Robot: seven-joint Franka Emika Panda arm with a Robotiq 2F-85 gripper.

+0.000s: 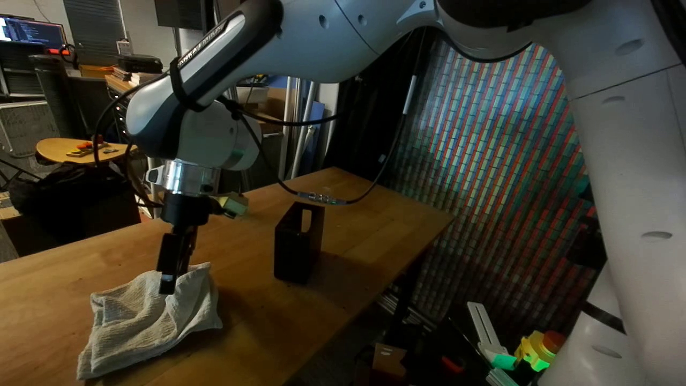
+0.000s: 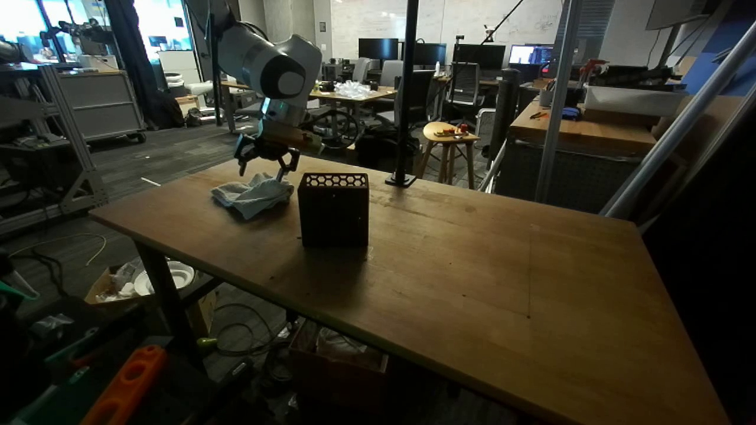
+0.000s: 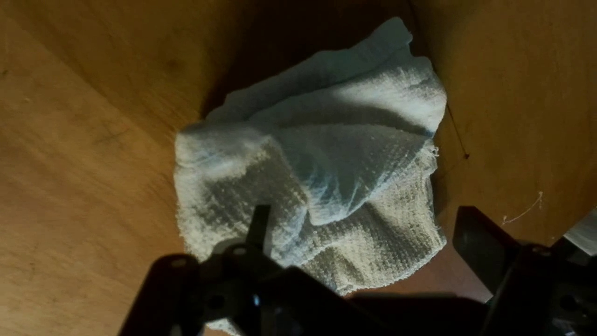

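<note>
Jaws spread wide, pointing down. Gripper [image 3: 361,221] directly over pale cloth [image 3: 368,172]; wrist view has one finger [image 3: 257,228] overlapping the cloth, the opposite one just off its right edge. Can't tell if they touch the fabric. Cloth crumpled, folded over on itself, lying on wooden table [image 2: 502,265], far left part of the tabletop in an exterior view. Black box [image 2: 333,215], hexagon cut-outs at its top, stands upright to the right of the cloth and nearer, apart from it. Black post [image 2: 405,118] rises from the table's far edge, right of and beyond the box. Past that edge, wooden stool [image 2: 430,130] with small colored bits [image 2: 463,127] on top; monitors [image 2: 378,48] farther back.
</note>
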